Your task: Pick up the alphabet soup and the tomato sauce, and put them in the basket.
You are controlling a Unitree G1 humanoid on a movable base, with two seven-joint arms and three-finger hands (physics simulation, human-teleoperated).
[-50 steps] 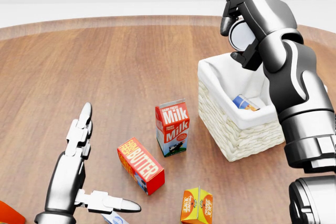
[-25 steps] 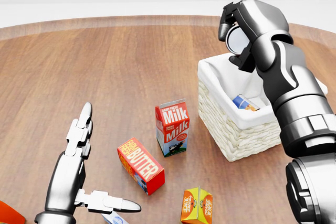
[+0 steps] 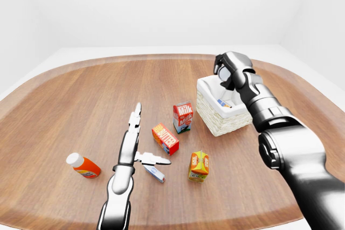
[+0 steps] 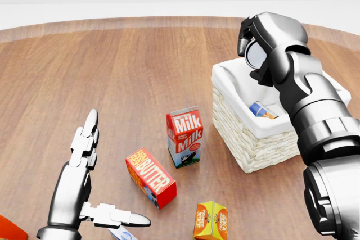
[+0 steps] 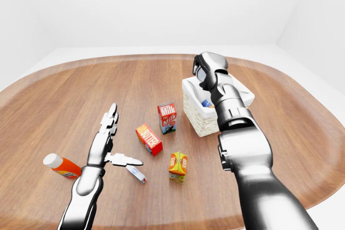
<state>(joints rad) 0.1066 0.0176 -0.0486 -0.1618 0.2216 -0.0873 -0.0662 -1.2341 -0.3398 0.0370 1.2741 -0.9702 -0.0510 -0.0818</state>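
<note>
R hand raised above the top-left corner of the basket in head view, fingers curled tight round a can; only its pale flat end shows, label hidden, so cannot tell which of the two cans it is. The can is held clear of the basket rim, not touching the white cloth lining.

Inside the basket, a second can lies tilted near the left inner wall, blue and orange label partly visible; name on label too small to read.

L hand low at lower left of head view, fingers spread apart and straight, thumb out to the right, holding nothing. It hangs over the counter, a wooden surface w/ rounded edge.

Other items on counter, all apart from the basket: milk carton upright, just left of basket; butter box lying below-left of the milk; small orange-yellow carton at bottom edge; small blue-white tube just beside L thumb; orange bottle w/ white cap lying on its side, well left of L arm in left-eye view.
</note>
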